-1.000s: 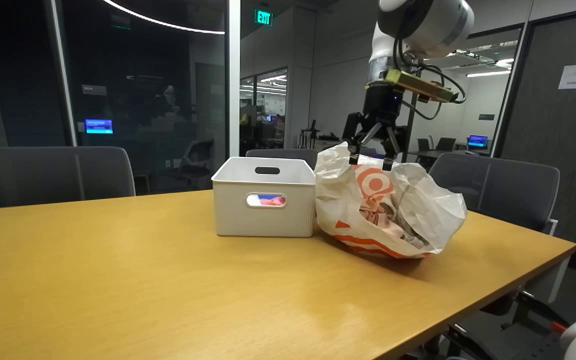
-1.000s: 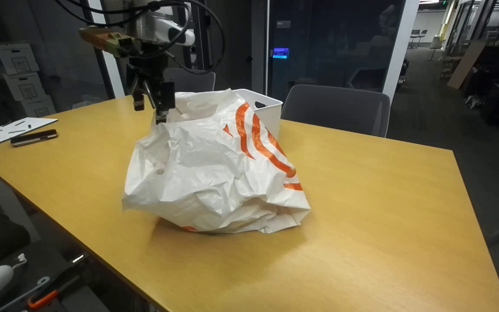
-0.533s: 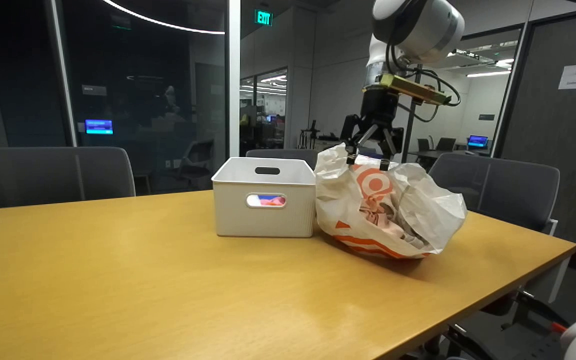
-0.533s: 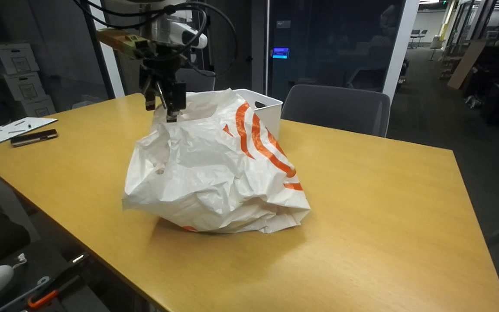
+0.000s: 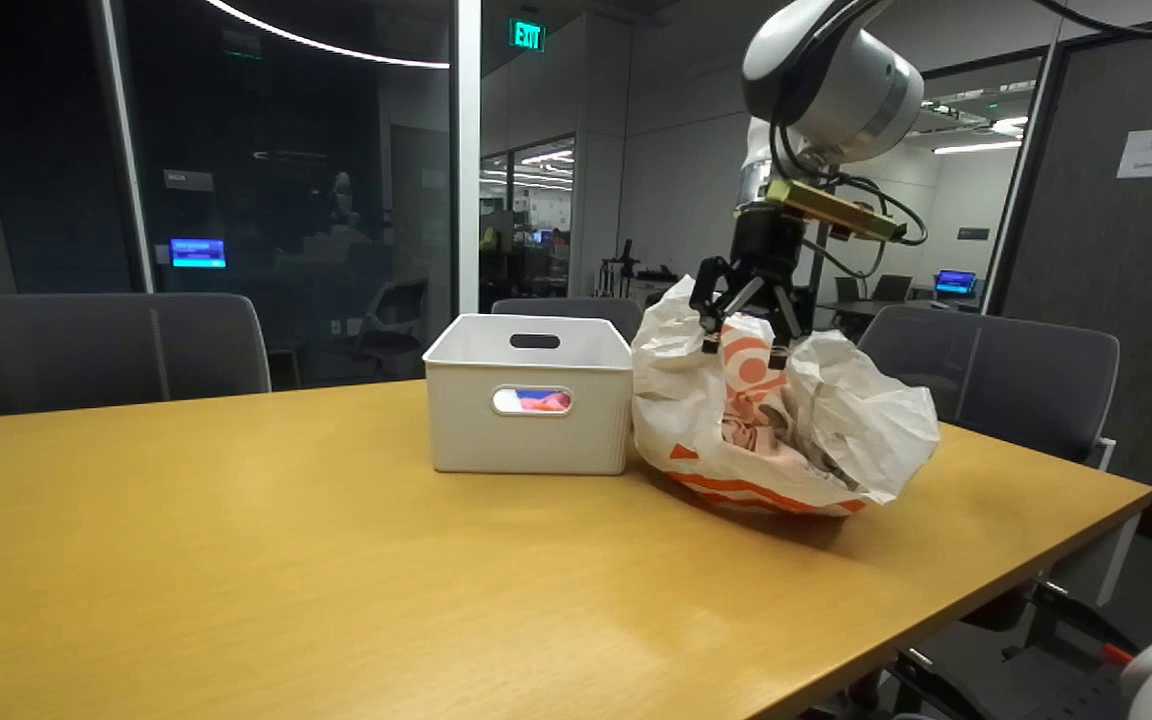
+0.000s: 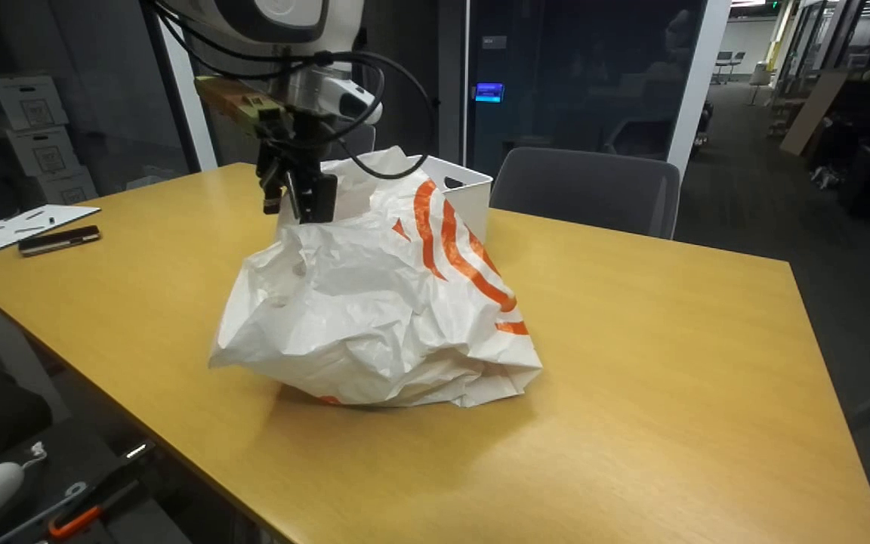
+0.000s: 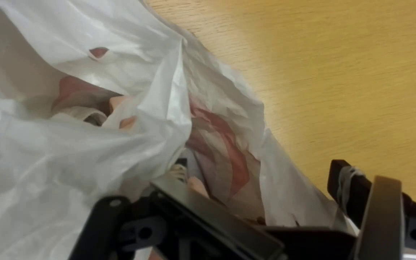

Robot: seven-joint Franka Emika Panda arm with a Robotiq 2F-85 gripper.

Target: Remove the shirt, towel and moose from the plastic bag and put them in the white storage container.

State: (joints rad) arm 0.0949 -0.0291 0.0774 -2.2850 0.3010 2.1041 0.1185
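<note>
At edge of plastic bag (image 6: 382, 302), pincer (image 5: 745, 351) agape.

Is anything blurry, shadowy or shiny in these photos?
In the wrist view, the tool looks soft and out of focus; in an exterior view, pale glare lies on the table; in both exterior views, a shadow darkens it beneath the plastic bag.

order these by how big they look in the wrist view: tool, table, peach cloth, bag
Largest to smallest:
1. bag, filling most of the left
2. table, upper right
3. tool, enlarged by being so close
4. peach cloth, only scraps showing
</note>
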